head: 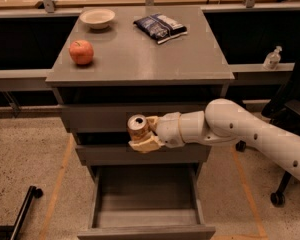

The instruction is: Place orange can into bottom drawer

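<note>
The orange can [137,127], with its silver top and pull tab up, is upright in my gripper [143,133], in front of the middle drawer front. The gripper's tan fingers [146,144] are shut around the can, with my white arm reaching in from the right. The bottom drawer [146,204] is pulled open below the can and its grey inside shows nothing in it. The can hangs above the drawer's back part.
On the cabinet top [140,59] lie a red apple [81,51], a white bowl [97,18] and a dark chip bag [160,27]. A sanitizer bottle [272,58] stands on the right ledge. A chair base [280,194] is at the right, a black wheeled leg [25,204] at the lower left.
</note>
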